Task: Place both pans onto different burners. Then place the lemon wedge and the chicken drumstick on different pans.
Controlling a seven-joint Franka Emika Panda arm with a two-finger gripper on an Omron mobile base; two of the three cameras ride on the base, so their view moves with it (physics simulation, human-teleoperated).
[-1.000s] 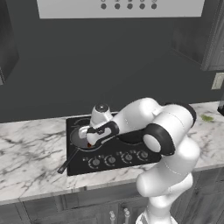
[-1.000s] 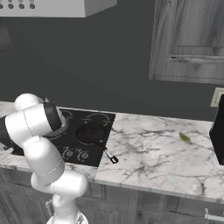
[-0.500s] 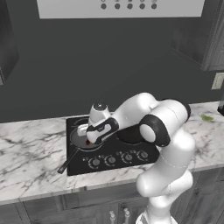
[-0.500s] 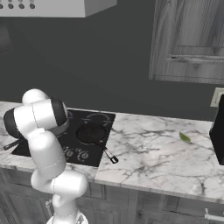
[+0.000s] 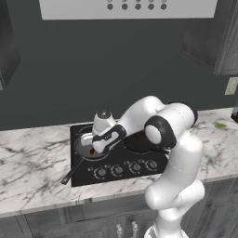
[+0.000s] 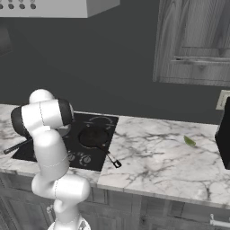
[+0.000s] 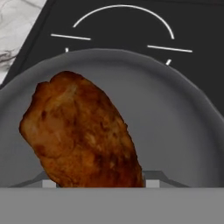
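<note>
Marble counter point(image 6: 152, 157) around black cooktop point(image 6: 85, 148)

No text, label, brand or number can be read anywhere. The cooktop point(image 5: 83, 174) carries only pale ring outlines and short dashes around its burners point(image 7: 122, 17), and its knobs point(image 5: 117, 170) show no legible markings. The hood point(image 5: 128, 8) bears a row of plain dark dots, unlabelled.
</note>
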